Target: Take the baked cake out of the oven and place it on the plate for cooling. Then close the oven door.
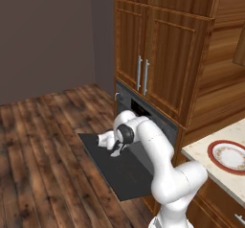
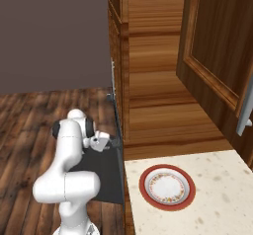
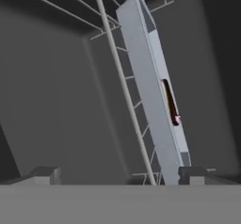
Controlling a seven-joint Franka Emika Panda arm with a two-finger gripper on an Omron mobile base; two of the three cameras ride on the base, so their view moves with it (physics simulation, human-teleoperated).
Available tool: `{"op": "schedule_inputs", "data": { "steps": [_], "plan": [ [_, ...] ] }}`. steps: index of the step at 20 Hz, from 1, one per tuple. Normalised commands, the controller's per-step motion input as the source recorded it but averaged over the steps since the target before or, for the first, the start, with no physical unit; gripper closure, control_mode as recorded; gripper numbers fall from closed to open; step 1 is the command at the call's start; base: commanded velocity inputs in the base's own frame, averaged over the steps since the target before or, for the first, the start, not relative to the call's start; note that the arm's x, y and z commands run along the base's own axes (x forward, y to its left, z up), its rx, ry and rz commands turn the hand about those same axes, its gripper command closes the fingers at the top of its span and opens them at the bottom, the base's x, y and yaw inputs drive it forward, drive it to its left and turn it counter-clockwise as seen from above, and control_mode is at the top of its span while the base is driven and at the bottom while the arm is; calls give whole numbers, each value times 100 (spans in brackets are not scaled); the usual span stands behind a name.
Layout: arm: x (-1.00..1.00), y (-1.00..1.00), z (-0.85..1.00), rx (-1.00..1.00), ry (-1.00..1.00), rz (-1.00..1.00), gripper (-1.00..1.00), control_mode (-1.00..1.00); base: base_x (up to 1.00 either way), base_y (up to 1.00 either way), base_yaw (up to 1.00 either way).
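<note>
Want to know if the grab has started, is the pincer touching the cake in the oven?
Apart. In the hand view the fingertips sit low, with the tray's grey side between them and the baked cake on the tray.

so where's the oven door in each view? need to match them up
Left base view: oven door folded down flat, lower centre, under the arm.
Right base view: dark panel lower left, behind the arm, beside the counter.
Hand view: not in it; camera looks into the oven.
Shared landmark: plate on the counter.
</note>
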Motion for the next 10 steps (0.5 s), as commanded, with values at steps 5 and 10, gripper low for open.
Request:
{"op": "schedule_inputs", "data": {
  "steps": [5, 10],
  "plan": [
    [0, -43, -22, -3, 0, 0, -100, -100, 0, 0, 0],
    [0, -34, -23, -4, 0, 0, -100, -100, 0, 0, 0]
  ]
}}
